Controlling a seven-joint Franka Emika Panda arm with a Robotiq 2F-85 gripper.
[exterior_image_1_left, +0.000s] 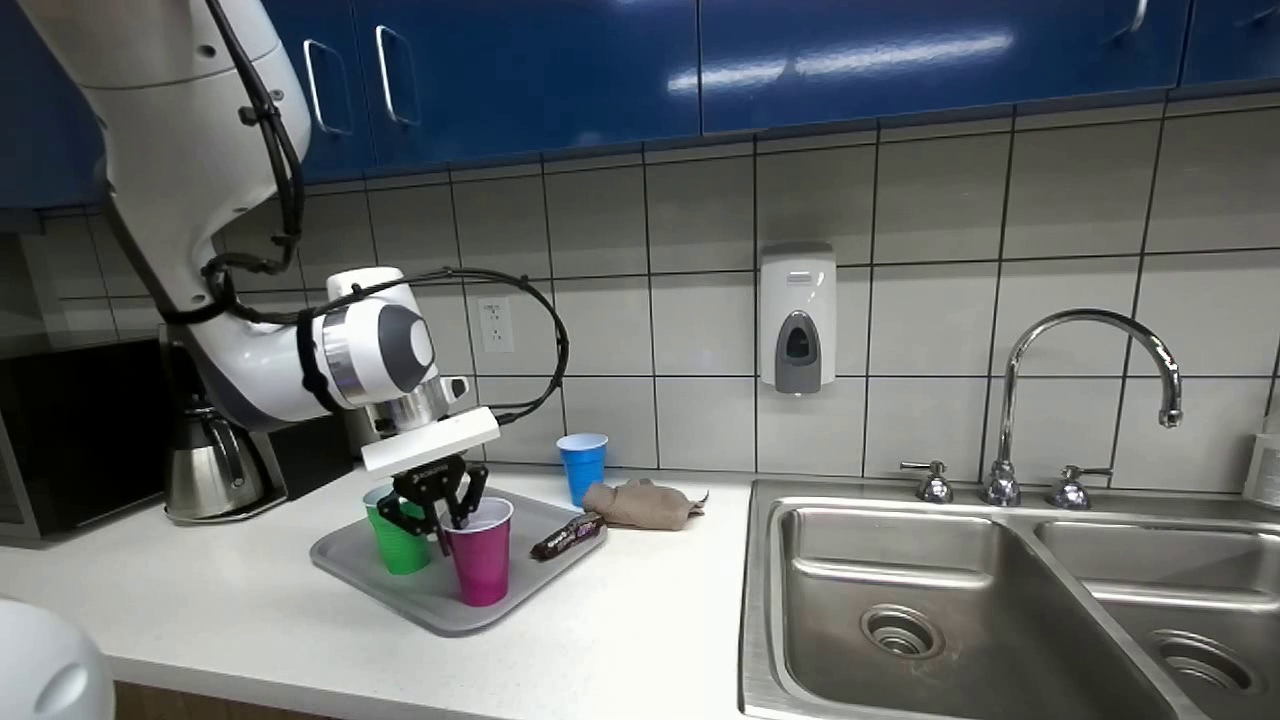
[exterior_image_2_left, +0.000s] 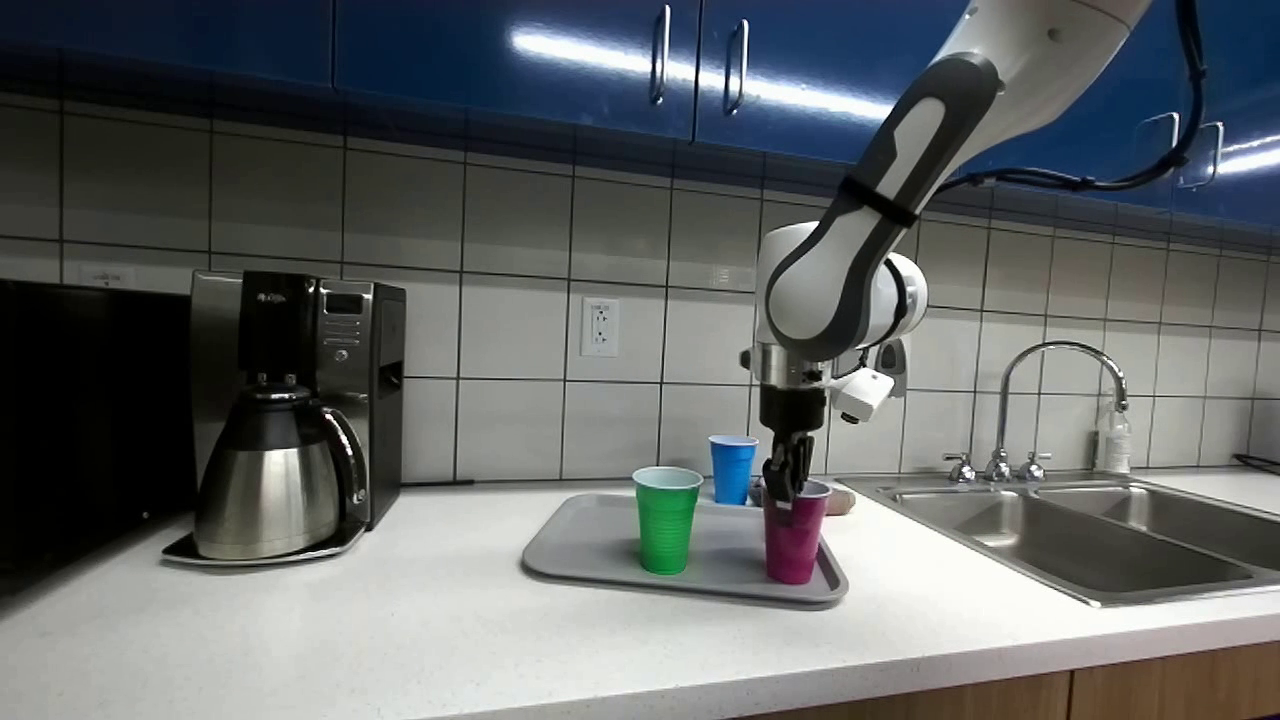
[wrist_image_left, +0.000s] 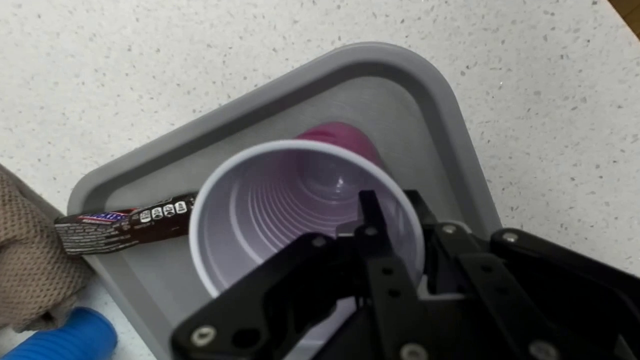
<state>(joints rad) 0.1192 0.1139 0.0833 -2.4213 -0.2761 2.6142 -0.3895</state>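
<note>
A magenta cup (exterior_image_1_left: 483, 572) with a white inside stands upright on a grey tray (exterior_image_1_left: 425, 606). My gripper (wrist_image_left: 393, 200) straddles the cup's rim: one of its black fingers (wrist_image_left: 371, 210) reaches inside, the other stays outside the wall. Between the fingers, the wall shows some space, so the jaws stand a little apart and do not pinch it. In an exterior view the gripper (exterior_image_2_left: 786, 492) points down over the cup (exterior_image_2_left: 794, 548). Beside it on the tray is a green cup (exterior_image_2_left: 666, 525), upright. A dark wrapped chocolate bar (wrist_image_left: 125, 225) lies at the tray's edge.
Behind the tray stands a blue cup (exterior_image_1_left: 583, 470), with a brown cloth bundle (exterior_image_1_left: 642, 505) beside it. A coffee maker (exterior_image_2_left: 290, 420) with a steel carafe is on one side, a double sink (exterior_image_1_left: 900, 600) on the other. Blue cabinets (exterior_image_1_left: 540, 80) hang above.
</note>
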